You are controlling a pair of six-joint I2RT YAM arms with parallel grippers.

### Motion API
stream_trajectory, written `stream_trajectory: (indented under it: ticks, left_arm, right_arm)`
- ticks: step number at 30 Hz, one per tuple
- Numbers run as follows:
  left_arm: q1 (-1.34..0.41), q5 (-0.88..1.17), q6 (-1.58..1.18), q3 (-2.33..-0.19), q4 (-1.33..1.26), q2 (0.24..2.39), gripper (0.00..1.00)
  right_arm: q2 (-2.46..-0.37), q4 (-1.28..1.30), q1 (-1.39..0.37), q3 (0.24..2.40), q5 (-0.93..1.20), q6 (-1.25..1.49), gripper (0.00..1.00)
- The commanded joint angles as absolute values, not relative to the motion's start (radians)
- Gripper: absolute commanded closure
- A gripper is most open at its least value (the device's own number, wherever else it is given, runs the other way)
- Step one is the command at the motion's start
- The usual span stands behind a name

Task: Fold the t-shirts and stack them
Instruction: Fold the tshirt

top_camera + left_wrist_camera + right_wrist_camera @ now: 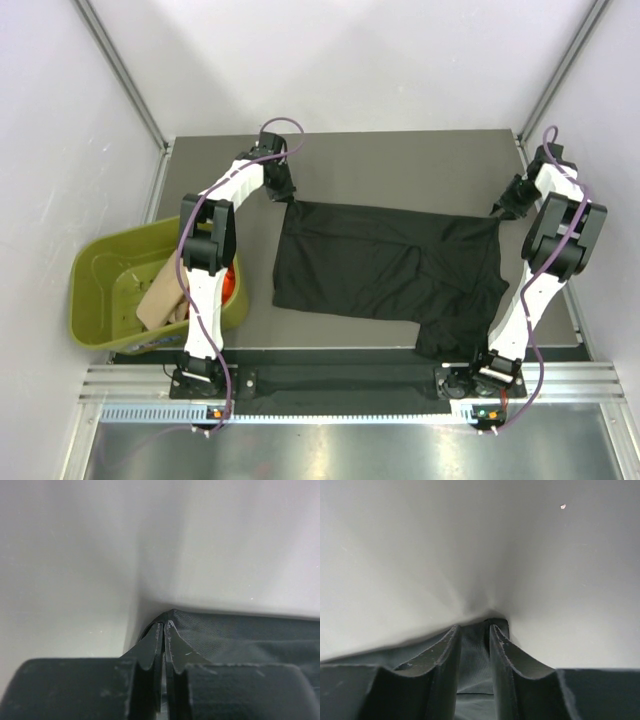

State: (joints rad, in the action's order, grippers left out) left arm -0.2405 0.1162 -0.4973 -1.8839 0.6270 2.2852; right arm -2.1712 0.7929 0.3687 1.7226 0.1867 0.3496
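A black t-shirt (390, 265) lies spread over the grey table, with one sleeve hanging toward the near edge. My left gripper (285, 195) sits at its far left corner, and in the left wrist view the gripper (164, 625) is shut on a thin peak of the black cloth (240, 635). My right gripper (500, 208) is at the far right corner. In the right wrist view that gripper (474, 627) stands open with a narrow gap, and black cloth (472, 660) lies between its fingers. A beige t-shirt (160, 295) and an orange-red t-shirt (232, 282) lie in the tub.
An olive-green plastic tub (100, 270) stands on the table's near left corner beside the left arm. White walls close in the back and both sides. A metal rail (340, 385) with both arm bases runs along the near edge.
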Motion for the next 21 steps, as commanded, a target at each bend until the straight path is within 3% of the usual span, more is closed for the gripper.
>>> stream_trajectory:
  ticks: [1,7,21]
  left_arm:
    - [-0.227,0.118,-0.505,-1.927,0.581,2.301,1.0]
    - [-0.227,0.089,-0.506,-1.919,0.578,2.299,1.0]
    - [-0.215,-0.028,-0.552,-1.898,0.546,2.276,1.0]
  right_arm:
    - [-2.157,0.772,0.379,1.741,0.198,0.351,0.73]
    - [-2.164,0.765,0.383,1.758,0.17,0.373,1.0]
    - [-2.203,0.73,0.41,1.829,0.15,0.42,1.0]
